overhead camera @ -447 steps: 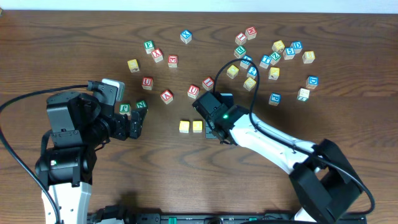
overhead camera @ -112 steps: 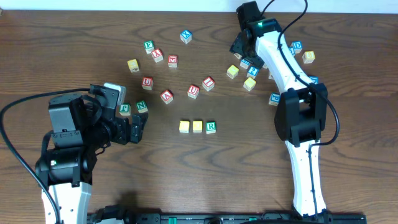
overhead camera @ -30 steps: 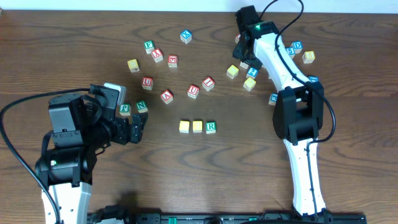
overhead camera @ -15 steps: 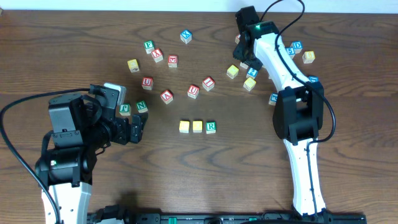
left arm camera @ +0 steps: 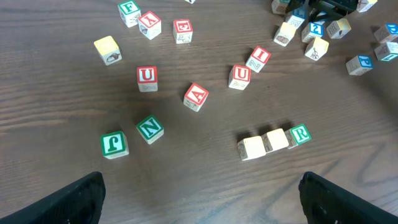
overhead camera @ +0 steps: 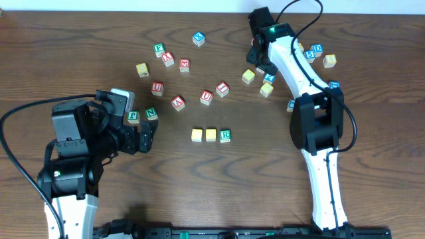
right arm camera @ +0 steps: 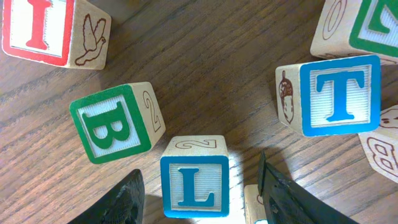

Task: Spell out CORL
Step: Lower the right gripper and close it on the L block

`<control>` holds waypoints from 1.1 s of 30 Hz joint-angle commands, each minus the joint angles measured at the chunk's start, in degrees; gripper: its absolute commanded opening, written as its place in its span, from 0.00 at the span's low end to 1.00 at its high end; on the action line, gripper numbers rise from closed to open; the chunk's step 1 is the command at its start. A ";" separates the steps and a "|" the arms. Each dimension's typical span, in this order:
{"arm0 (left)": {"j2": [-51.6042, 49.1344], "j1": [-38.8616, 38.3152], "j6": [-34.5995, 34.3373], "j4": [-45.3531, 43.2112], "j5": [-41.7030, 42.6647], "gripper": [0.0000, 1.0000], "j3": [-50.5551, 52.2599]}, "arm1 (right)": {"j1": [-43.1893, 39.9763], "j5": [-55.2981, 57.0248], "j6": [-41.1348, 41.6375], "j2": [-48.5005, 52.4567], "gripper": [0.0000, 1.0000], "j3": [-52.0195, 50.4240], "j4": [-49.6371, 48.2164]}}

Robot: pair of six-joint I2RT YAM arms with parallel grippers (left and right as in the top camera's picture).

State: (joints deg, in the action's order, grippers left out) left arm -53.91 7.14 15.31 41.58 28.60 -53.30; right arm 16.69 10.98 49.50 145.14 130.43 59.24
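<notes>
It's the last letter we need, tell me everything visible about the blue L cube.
The L cube is a pale wooden block; its top face has a blue frame and blue L on white. One side shows an outlined 2. It sits flat on the table between the right gripper's open fingers, touching neither, a green B cube near its corner.

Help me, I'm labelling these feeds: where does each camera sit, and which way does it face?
Overhead: above the table, facing straight down; both arms show.
Left wrist: on the left arm, facing obliquely across scattered cubes; left gripper fingertips at bottom corners.
Right wrist: facing steeply down at the L cube between the right gripper fingers.
Shared: overhead and left wrist both show the R cube.
</notes>
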 commanded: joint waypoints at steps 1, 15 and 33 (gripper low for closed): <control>0.04 0.17 0.94 -0.02 0.74 0.98 -1.36 | 0.39 1.60 1.05 1.25 0.54 0.33 -0.07; 0.04 0.17 0.94 -0.02 0.74 0.98 -1.36 | 0.50 3.06 1.05 1.25 0.54 0.33 -0.79; 0.04 0.17 0.94 -0.02 0.74 0.98 -1.36 | 0.55 2.82 1.03 3.04 0.52 -0.35 -2.75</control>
State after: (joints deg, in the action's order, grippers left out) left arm -53.91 7.14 15.31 41.58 28.60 -53.30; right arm 16.69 12.71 49.65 147.06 130.39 56.97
